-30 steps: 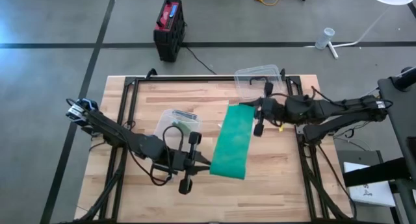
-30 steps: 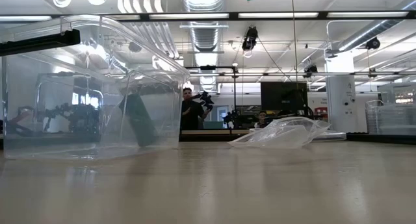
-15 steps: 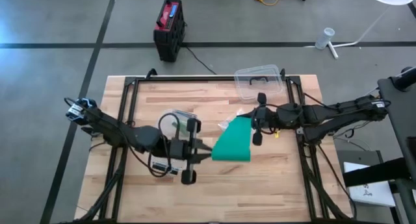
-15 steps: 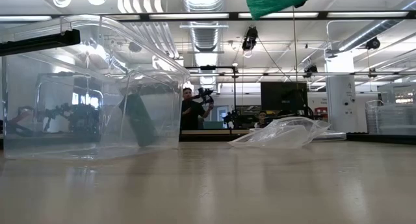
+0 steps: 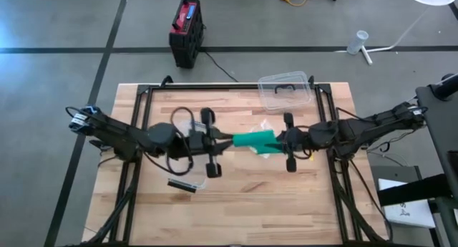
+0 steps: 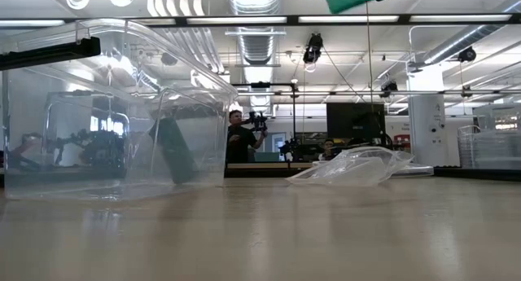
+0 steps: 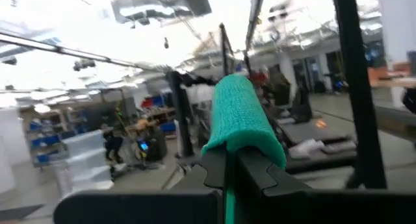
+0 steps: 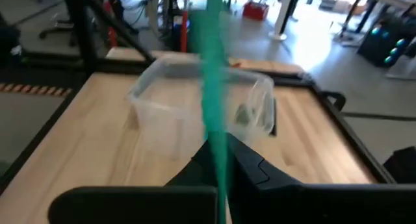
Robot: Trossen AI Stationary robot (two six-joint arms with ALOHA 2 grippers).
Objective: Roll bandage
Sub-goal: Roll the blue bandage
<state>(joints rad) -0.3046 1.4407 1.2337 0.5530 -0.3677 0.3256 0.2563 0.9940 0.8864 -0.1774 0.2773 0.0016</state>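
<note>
Since the earlier frames both arms have swung in toward each other, and the bandage (image 5: pixel 254 141) has gone from a wide hanging sheet to a narrow bunched strip stretched between them, held up over the middle of the table (image 5: pixel 315 204).

Left gripper (image 5: pixel 217 140) is clamped tight on one end and the right gripper (image 5: pixel 280 140) is pinched shut on the other. In the left wrist view the bandage (image 7: pixel 244 120) drapes over the closed fingers.

Looks like they're only partway through: the cloth is gathered, not actually rolled yet. Next move probably needs one gripper to twist or wind while the other keeps tension, without letting an end slip.

Around the bandage: a clear tub (image 5: pixel 285 90) sits toward the far edge of the table, and some crinkly clear plastic (image 5: pixel 259 127) lies just beside the strip. That plastic could snag if the bandage comes down there.
</note>
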